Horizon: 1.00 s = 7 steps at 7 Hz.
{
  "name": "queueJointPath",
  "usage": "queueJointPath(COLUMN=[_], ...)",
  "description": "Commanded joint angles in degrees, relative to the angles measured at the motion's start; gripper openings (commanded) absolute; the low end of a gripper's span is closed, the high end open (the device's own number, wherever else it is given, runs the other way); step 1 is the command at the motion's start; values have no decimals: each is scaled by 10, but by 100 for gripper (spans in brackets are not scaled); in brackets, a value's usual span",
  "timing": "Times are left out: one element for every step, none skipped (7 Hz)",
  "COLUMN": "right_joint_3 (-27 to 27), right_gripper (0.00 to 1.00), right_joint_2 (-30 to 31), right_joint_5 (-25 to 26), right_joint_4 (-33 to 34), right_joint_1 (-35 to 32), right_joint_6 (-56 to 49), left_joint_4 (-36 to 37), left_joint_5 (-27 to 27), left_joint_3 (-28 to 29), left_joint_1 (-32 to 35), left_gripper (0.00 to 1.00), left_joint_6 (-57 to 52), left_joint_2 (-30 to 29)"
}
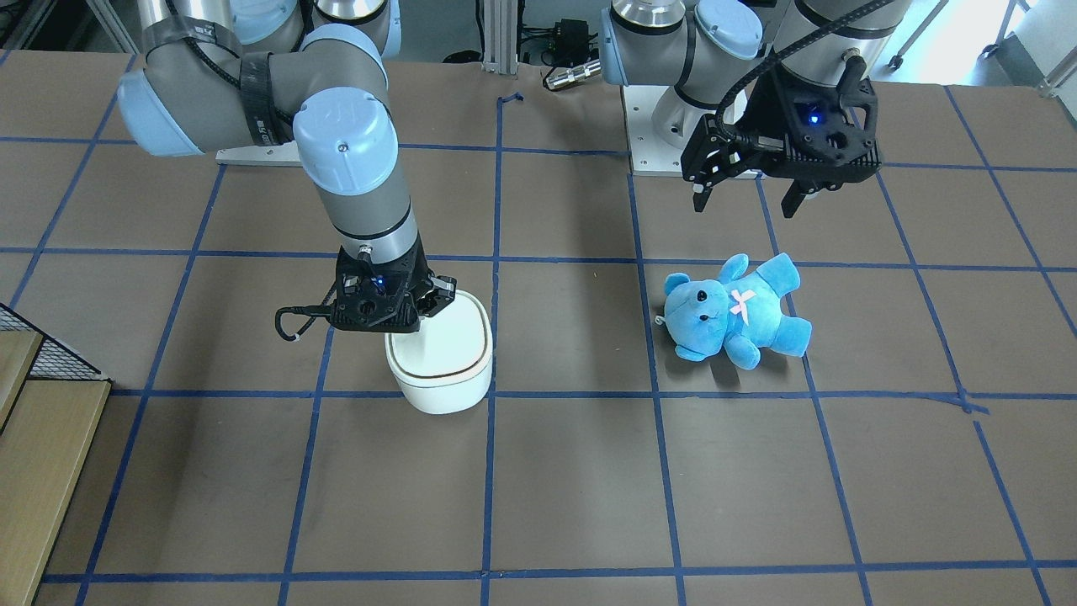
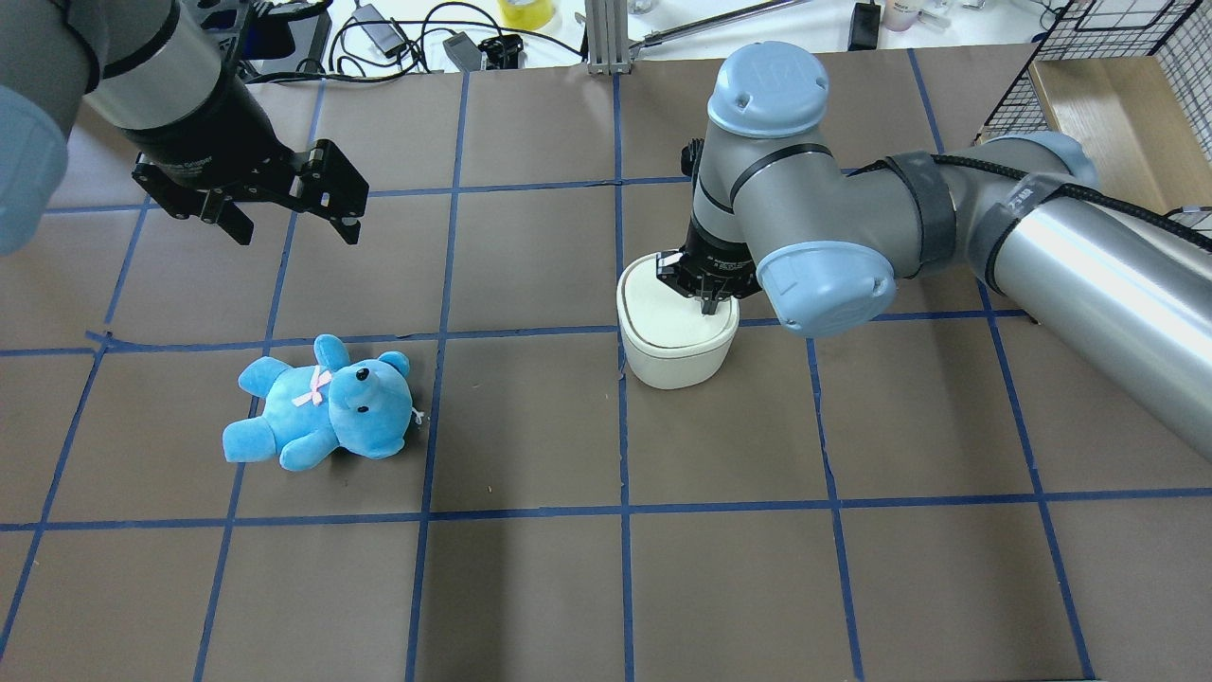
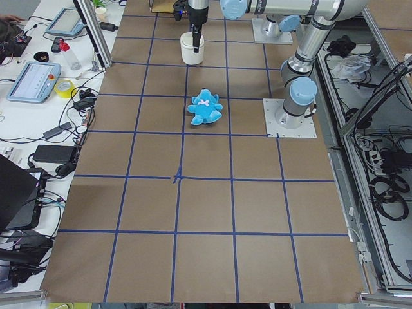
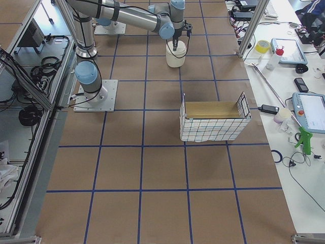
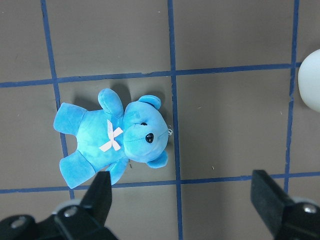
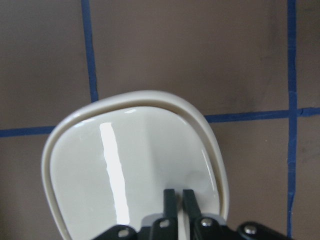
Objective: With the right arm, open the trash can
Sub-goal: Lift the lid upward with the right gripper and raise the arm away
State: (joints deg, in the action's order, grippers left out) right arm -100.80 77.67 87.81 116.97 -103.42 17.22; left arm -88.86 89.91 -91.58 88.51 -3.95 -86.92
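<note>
Two-arm scene on a brown desk (image 2: 530, 587) that is carrying a grid of blue tape lines. The trash can (image 2: 677, 341) is standing upright on the robot's right half of the desk, just beside a vertical tape line and sitting across a horizontal one. Its flat lid (image 6: 130, 165) is lying level inside the rim, with the thin brownish seam running all the way round it.

The right arm (image 2: 852, 227) is reaching in from the right of the overhead view and bending down over the bin. The right gripper (image 6: 179, 197) is pointing straight down at the lid, near the edge on the robot's side. Its jaws are pressing together with nothing between them. The tips are sitting at the lid's surface, though whether they are actually touching it cannot be told.

The left gripper (image 2: 295, 227) is hovering above the desk on the robot's left, well apart from the bin. Its jaws are standing wide apart and holding nothing.

A blue teddy bear (image 2: 322, 403) with a pink bow is lying on its back on the desk below the left gripper. A wire basket (image 4: 213, 122) with a cardboard lining is resting on the desk near its end on the robot's right.
</note>
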Motion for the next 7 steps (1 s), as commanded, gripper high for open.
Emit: queueJointPath(right_joint_3=[66, 107, 137, 151, 152, 152, 152], right_gripper=[100, 100, 100, 100, 100, 100, 100], right_joint_2=[65, 70, 71, 73, 74, 76, 77], right_joint_5=[9, 25, 46, 47, 46, 48, 47], right_joint_4=[-40, -103, -127, -132, -152, -179, -191], right_joint_1=[8, 15, 29, 52, 66, 65, 65], right_joint_6=[5, -3, -3, -4, -8, -26, -29], left_joint_4=[0, 0, 0, 0, 0, 0, 0], left_joint_5=[0, 0, 0, 1, 1, 1, 1], left_joint_3=[0, 0, 0, 0, 0, 0, 0], left_joint_1=[0, 0, 0, 0, 0, 0, 0], left_gripper=[100, 100, 100, 100, 100, 100, 100], left_joint_6=[0, 0, 0, 0, 0, 0, 0], left_joint_2=[0, 0, 0, 0, 0, 0, 0])
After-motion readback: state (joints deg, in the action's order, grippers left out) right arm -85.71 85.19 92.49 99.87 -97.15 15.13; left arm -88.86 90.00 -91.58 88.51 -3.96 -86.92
